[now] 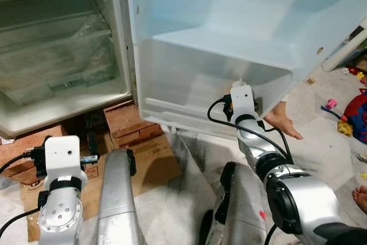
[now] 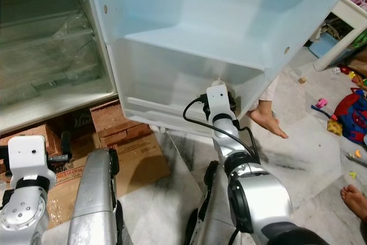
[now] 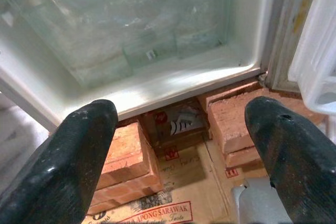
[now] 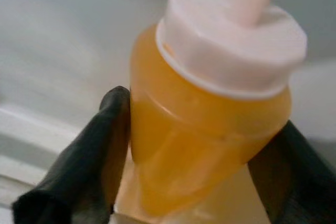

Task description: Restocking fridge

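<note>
Pale marbled floor tiles [image 1: 189, 187] are spreading beneath an open white fridge [image 1: 57, 96], which is sitting on stacked red bricks [image 1: 129, 121] with flattened brown cardboard [image 1: 152, 159] lying beside them. In the left eye view, the white fridge door [image 1: 229, 21] is standing swung open, and its translucent lower door shelf [image 1: 189, 84] is facing the robot. The right tool [image 1: 241, 87] is reaching up against the front of that shelf, a small white tip showing just above its wrist block. The left tool [image 1: 92, 156] is hanging low over the cardboard near the bricks. A person's bare foot [image 1: 284, 121] is standing on the tiles just behind the door, and colourful toys [image 1: 352, 116] are lying well off on the right.

In the right eye view, the same scene is showing, with another bare foot [image 2: 355, 199] at the right edge.

In the left wrist view, the two black fingers [image 3: 79, 150] are standing spread wide apart with nothing between them, pointing toward the fridge's bottom lip, the bricks and the printed cardboard.

In the right wrist view, the black fingers [image 4: 94, 156] are pinching a translucent squeeze bottle of orange liquid with a white nozzle cap [image 4: 205, 129] from both sides, holding it close against the pale shelf wall.
</note>
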{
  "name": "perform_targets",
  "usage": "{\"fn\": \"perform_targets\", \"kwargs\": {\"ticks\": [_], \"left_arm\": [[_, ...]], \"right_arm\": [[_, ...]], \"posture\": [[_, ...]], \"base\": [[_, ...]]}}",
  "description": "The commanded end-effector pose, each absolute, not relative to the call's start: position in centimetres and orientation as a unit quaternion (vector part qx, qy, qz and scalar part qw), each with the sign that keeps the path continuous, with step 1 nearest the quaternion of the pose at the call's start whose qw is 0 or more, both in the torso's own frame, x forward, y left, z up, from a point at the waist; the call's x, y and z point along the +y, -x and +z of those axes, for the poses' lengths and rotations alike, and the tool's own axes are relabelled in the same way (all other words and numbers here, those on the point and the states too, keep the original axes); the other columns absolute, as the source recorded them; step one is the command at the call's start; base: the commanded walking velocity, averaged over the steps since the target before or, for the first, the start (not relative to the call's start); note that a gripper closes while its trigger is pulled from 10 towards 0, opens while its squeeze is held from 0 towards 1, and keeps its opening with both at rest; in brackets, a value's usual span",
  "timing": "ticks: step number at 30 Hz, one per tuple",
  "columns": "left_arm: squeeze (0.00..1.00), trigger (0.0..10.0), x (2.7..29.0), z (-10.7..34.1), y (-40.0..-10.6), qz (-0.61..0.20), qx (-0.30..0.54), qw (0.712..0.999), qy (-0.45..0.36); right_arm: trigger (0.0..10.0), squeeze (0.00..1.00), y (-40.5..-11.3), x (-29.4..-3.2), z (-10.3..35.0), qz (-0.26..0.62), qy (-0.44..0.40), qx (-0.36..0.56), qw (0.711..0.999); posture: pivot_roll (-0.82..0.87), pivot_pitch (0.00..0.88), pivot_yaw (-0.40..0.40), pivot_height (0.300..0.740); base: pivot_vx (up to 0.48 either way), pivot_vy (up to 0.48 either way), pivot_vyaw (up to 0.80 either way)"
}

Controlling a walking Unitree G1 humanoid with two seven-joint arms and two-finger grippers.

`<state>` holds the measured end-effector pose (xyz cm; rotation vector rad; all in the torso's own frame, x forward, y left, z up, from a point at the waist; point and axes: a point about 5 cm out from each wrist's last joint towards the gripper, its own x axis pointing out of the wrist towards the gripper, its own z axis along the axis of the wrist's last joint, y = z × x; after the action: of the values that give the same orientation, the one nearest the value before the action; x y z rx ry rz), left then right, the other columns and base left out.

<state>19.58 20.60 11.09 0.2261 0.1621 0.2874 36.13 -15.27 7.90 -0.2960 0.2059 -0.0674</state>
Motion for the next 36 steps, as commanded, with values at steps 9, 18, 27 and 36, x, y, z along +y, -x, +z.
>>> {"fn": "perform_targets", "kwargs": {"ticks": [9, 18, 27, 36], "left_arm": [[0.0, 10.0, 20.2, 10.6, -20.7, 0.142, 0.077, 0.981, -0.107], [0.0, 10.0, 19.9, 10.3, -21.9, 0.14, 0.07, 0.983, -0.101], [0.0, 10.0, 19.6, 10.1, -22.5, 0.139, 0.06, 0.984, -0.09], [0.0, 10.0, 19.5, 9.9, -22.8, 0.144, 0.058, 0.984, -0.091]], "right_arm": [[10.0, 1.0, -37.3, -16.6, 11.0, -0.037, 0.1, 0.02, 0.994], [10.0, 1.0, -36.8, -15.6, 12.4, 0.046, 0.095, -0.057, 0.993], [10.0, 1.0, -35.6, -17.0, 12.8, 0.058, 0.091, -0.09, 0.99], [10.0, 1.0, -33.2, -17.6, 13.0, 0.077, 0.09, -0.113, 0.987]], "posture": [[0.21, 0.08, -0.123, 0.472], [0.16, 0.038, -0.121, 0.472], [0.13, 0.012, -0.113, 0.472], [0.11, 0.0, -0.112, 0.472]], "base": [[0.0, 0.0, 0.0], [0.0, 0.0, 0.0], [0.0, 0.0, 0.0], [0.0, 0.0, 0.0]]}}
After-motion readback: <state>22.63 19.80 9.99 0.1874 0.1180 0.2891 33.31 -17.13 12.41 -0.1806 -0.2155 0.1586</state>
